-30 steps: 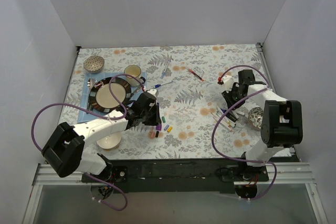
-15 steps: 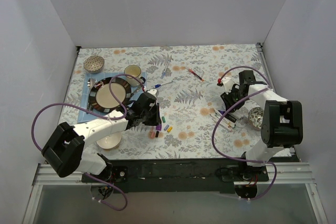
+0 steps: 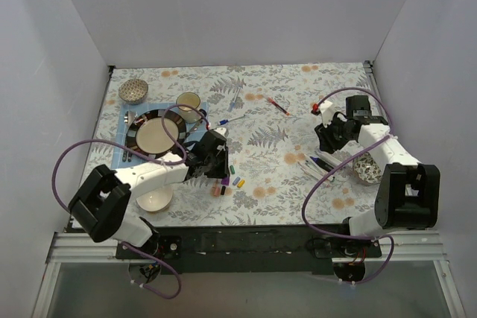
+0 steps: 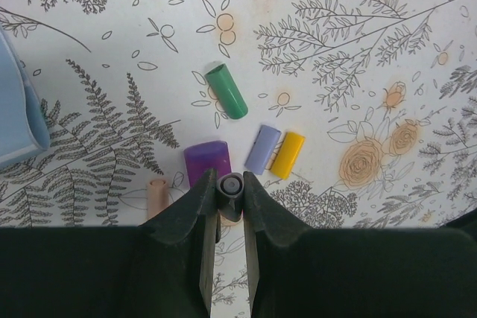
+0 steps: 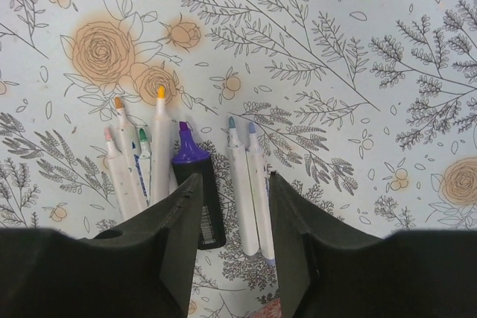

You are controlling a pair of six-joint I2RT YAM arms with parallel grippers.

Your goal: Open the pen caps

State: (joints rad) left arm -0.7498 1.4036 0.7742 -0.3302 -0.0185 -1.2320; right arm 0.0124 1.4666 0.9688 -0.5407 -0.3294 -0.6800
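Here the left arm [image 3: 153, 175] lies low, stretched from its base toward the middle of the table [image 3: 298, 102]. The left gripper [image 4: 230, 193] is clamped on a dark cap [image 4: 231, 183], seen end-on with its long axis toward the wrist camera. Loose caps lie flat just beyond it: a green cap [image 4: 226, 91] aslant, a lavender cap [image 4: 262, 149] and a yellow cap [image 4: 287, 154] side by side and parallel, and a purple cap [image 4: 207, 163] just beside the gripper. The right arm [image 3: 384, 147] folds over the table's right side. The right gripper [image 5: 234, 180], jaws apart, hovers over uncapped pens [image 5: 160, 154] lying parallel, tips pointing away from the wrist.
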